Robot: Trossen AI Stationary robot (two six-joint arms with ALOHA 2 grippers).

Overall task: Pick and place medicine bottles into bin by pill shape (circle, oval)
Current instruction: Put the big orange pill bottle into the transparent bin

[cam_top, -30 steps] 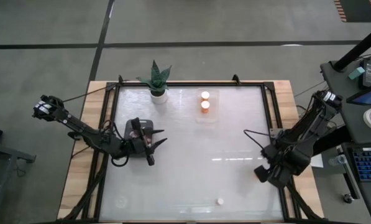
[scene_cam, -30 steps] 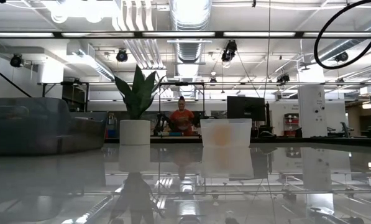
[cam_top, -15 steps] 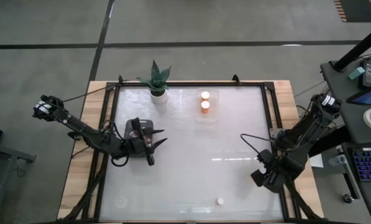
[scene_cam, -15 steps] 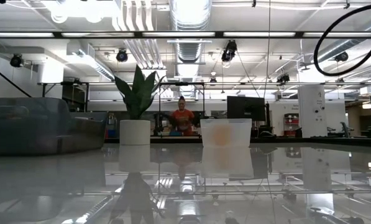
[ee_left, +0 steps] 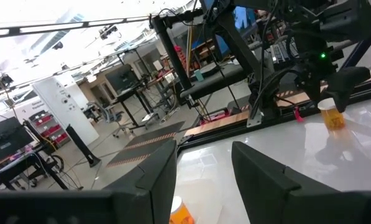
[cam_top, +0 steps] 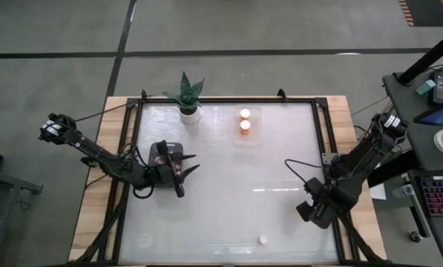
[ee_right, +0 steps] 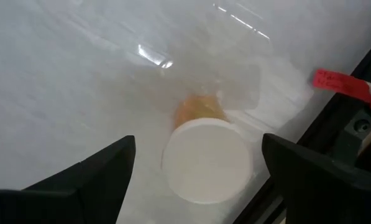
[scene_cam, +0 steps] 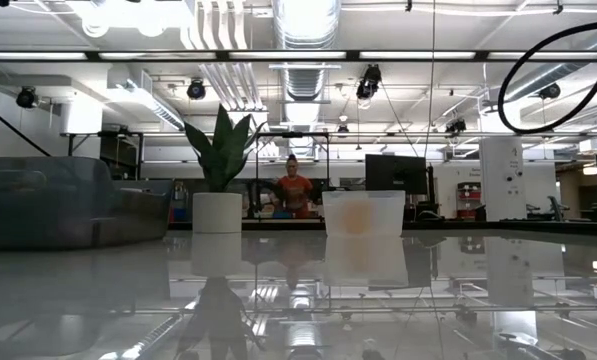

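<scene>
One medicine bottle with a white cap and orange body stands alone near the table's right edge. My right gripper is open directly above it; in the right wrist view its fingers stand on either side of the cap without touching. Two orange bottles stand in the clear tray at the far middle. My left gripper is open and empty beside the dark bin at the left.
A white pot with a green plant stands at the far edge, left of the clear tray. The black frame rail runs close to the lone bottle. A person sits in the room far behind the table.
My right gripper has gone toward the table's near edge and a little to the left, closer to the lone bottle. Its cable loop has swung with it. The left arm and the bottles have kept still.
</scene>
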